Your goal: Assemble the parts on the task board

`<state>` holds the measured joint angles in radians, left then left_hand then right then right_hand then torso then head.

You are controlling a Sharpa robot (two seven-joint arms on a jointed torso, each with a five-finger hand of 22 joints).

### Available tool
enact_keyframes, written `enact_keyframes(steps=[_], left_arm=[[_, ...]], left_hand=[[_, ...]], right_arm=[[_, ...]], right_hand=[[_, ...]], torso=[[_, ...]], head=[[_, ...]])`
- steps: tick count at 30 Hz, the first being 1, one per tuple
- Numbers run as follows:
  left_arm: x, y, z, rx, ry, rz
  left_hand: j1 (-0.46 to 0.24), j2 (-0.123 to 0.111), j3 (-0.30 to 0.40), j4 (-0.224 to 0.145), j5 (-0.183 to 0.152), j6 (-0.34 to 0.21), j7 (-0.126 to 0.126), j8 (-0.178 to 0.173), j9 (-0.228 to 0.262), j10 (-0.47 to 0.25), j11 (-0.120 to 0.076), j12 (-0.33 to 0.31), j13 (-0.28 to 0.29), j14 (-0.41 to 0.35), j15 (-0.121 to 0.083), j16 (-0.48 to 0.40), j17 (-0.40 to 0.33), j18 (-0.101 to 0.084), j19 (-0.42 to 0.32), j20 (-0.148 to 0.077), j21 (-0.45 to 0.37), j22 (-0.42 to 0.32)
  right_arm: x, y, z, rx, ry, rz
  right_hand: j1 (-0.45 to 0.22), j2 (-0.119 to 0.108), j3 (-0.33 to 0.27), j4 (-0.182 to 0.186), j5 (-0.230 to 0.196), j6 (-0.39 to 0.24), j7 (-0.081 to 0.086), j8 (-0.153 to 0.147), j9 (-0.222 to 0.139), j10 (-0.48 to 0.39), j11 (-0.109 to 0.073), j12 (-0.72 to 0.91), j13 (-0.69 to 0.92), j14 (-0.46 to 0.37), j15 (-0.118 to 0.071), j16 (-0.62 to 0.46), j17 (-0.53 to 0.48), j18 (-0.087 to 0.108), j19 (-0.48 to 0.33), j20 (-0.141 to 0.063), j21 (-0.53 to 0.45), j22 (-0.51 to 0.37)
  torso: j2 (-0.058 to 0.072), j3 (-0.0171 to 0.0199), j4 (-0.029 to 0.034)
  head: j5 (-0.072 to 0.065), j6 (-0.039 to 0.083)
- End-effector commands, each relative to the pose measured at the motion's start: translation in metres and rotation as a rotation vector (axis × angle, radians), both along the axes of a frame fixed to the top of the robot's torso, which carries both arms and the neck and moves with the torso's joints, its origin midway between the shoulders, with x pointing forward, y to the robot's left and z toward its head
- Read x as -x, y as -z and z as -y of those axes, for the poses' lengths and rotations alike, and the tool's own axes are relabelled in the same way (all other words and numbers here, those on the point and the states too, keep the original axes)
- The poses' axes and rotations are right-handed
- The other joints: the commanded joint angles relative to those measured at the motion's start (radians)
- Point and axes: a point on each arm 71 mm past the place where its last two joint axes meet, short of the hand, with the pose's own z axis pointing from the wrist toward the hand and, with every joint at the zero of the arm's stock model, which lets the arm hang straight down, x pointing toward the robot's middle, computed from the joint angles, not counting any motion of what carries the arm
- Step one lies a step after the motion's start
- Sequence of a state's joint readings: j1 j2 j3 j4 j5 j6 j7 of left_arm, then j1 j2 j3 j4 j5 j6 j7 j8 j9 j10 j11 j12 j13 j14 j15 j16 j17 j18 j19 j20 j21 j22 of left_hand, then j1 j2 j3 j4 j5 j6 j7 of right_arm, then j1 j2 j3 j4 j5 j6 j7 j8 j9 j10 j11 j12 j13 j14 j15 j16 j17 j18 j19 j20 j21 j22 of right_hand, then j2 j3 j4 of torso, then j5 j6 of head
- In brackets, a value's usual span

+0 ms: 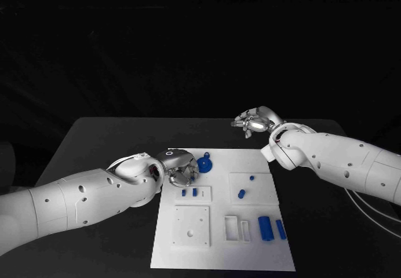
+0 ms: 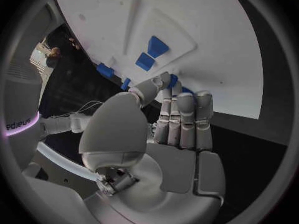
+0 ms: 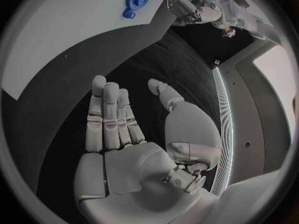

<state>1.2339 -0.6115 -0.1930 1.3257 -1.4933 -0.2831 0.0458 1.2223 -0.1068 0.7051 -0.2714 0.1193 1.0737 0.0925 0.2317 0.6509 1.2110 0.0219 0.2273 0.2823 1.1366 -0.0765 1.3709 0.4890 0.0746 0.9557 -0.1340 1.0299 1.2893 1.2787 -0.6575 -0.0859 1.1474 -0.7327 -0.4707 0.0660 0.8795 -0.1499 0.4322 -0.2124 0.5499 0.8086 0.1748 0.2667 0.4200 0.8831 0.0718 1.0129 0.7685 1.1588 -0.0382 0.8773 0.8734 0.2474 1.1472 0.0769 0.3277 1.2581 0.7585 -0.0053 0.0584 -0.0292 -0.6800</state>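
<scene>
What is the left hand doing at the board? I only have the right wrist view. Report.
Observer: In the head view, the left hand is over the far left part of the task board, right beside the blue gear.
Operator: Tell me whether it holds anything.
Observer: I cannot tell. The left wrist view shows its fingertips close to a small blue part, but no clear grip.
Operator: Name the parts nearest the robot.
Observer: Two long blue pieces lie side by side near the board's near right corner.
</scene>
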Motion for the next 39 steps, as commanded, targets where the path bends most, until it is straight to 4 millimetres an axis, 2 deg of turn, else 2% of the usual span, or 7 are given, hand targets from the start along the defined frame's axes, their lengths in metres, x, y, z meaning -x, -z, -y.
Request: enact_keyframes(steps=[1,15,23,30,39], left_arm=[[0.0056,0.0112,0.0007,-0.063,0.028,0.000],[0.0076,0.0103,-0.0008,-0.045,0.031,-0.004],[0.0065,0.0092,-0.0029,-0.024,0.016,0.000],[0.0058,0.0081,-0.0043,-0.010,0.006,0.009],[0.0054,0.0075,-0.0045,0.000,0.001,0.013]], left_hand=[[0.005,-0.005,0.005,0.002,0.003,0.007,-0.001,0.004,-0.001,0.080,0.007,0.006,0.020,0.002,-0.005,0.005,0.001,0.030,0.001,-0.042,0.004,0.002],[0.005,-0.014,0.006,0.003,-0.001,0.005,0.000,0.001,-0.005,0.076,0.008,0.000,0.020,0.000,-0.005,0.004,0.000,0.030,0.000,-0.042,0.003,0.002],[0.022,-0.048,0.008,0.004,-0.010,-0.082,0.036,-0.048,-0.036,0.013,0.035,-0.053,0.003,-0.013,0.021,-0.005,-0.008,0.036,-0.005,-0.024,-0.002,0.003],[0.022,-0.082,0.001,0.010,-0.008,-0.121,0.040,-0.065,-0.050,-0.031,0.055,-0.087,-0.009,-0.017,0.040,-0.005,-0.010,0.048,-0.006,-0.004,-0.004,0.005],[0.026,-0.096,-0.001,0.016,-0.007,-0.140,0.042,-0.070,-0.056,-0.044,0.062,-0.099,-0.013,-0.019,0.047,-0.004,-0.012,0.055,-0.005,0.003,-0.004,0.005]], right_arm=[[0.0004,0.0001,-0.0014,0.000,-0.016,0.001],[0.0005,0.0001,-0.0005,0.000,-0.014,0.002],[0.0004,0.0001,-0.0002,0.000,-0.013,0.001],[0.0004,0.0001,0.0001,0.001,-0.012,0.002],[0.0004,0.0002,0.0004,0.001,-0.012,0.001]], right_hand=[[-0.007,0.004,-0.001,-0.004,0.006,-0.001,0.008,0.005,-0.001,-0.006,-0.001,0.003,-0.001,-0.004,0.001,-0.006,0.001,0.014,0.004,0.000,-0.004,0.002],[-0.007,0.004,-0.001,-0.004,0.006,-0.002,0.008,0.005,-0.001,-0.006,-0.001,0.004,-0.001,-0.004,0.001,-0.007,0.001,0.014,0.004,0.000,-0.004,0.002],[-0.008,0.004,-0.001,-0.004,0.006,-0.002,0.008,0.005,-0.001,-0.007,-0.001,0.004,-0.002,-0.004,0.001,-0.007,0.002,0.014,0.004,0.000,-0.004,0.002],[-0.008,0.003,-0.001,-0.004,0.006,-0.002,0.008,0.005,-0.001,-0.007,-0.001,0.004,-0.002,-0.004,0.001,-0.007,0.002,0.014,0.004,0.000,-0.005,0.002],[-0.008,0.003,-0.001,-0.004,0.006,-0.002,0.008,0.005,-0.001,-0.007,-0.001,0.005,-0.003,-0.004,0.001,-0.007,0.002,0.014,0.004,0.001,-0.005,0.003]], torso=[[0.000,0.0004,0.0000],[0.000,0.0000,0.0000],[0.000,0.0000,-0.0001],[0.000,-0.0001,0.0000],[0.000,-0.0001,-0.0002]], head=[[0.000,0.000],[-0.002,0.001],[-0.001,0.001],[-0.001,0.001],[-0.002,0.001]])
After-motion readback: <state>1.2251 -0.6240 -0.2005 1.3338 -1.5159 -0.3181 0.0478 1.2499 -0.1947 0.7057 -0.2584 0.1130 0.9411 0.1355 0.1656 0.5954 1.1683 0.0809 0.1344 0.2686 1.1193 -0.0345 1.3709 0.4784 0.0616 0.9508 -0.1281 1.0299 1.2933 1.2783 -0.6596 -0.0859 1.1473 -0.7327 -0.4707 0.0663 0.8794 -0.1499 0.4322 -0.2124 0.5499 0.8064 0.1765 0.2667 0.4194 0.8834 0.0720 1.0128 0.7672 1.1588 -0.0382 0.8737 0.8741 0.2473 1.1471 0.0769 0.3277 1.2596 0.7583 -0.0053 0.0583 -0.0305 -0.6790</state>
